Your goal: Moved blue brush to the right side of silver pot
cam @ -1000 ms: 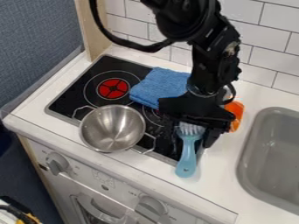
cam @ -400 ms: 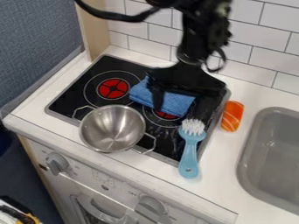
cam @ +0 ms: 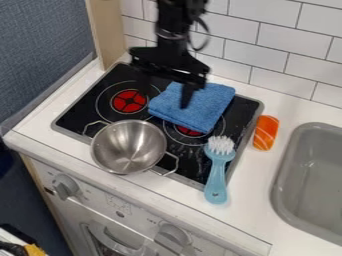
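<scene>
Two things are cut off right away: the black arm (cam: 175, 25) runs out past the top edge, and the sink (cam: 314, 175) gets chopped by the right edge. Bottom left corner has some black and yellow thing (cam: 33, 249), also cropped, and honestly can't tell what it is. The folded blue cloth (cam: 194, 107) hides a good chunk of the burner under it, and one dark finger (cam: 187, 95) of the gripper (cam: 165, 96) blocks a bit of the cloth. The other finger is pretty hard to pick out against the black stovetop (cam: 87, 111), but the hand looks released, fingers spread, with nothing in its grasp.

Now the brush (cam: 217, 175): light blue plastic, chunky handle with a little hole near the end, stubby white bristles (cam: 221, 145) pointing up. It lies to the right of the silver pot (cam: 127, 147) with a gap between them, head on the stovetop, handle reaching over the front edge onto the white counter (cam: 250, 200). Pot's shiny, upright, open side up, wire handles on opposite sides.
</scene>
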Motion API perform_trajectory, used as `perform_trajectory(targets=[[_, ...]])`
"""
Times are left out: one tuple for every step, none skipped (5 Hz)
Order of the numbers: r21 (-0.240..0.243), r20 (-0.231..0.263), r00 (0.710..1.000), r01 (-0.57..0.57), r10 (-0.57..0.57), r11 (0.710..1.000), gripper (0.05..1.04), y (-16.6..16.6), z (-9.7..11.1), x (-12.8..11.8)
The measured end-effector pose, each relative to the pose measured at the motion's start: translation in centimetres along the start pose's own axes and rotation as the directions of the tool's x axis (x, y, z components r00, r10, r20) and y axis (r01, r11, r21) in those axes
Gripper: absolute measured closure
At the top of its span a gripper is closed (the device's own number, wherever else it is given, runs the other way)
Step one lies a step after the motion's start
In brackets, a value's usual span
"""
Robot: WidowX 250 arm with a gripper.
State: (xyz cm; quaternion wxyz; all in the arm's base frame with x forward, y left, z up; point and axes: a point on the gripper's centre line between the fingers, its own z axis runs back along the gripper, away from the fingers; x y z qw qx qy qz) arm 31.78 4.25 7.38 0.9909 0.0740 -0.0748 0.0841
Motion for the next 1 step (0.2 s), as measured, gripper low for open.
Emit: perform_trajectory(targets=[[-0.047, -0.023, 0.999, 0.023, -0.024, 0.999, 0.083, 3.85, -0.59, -0.25]])
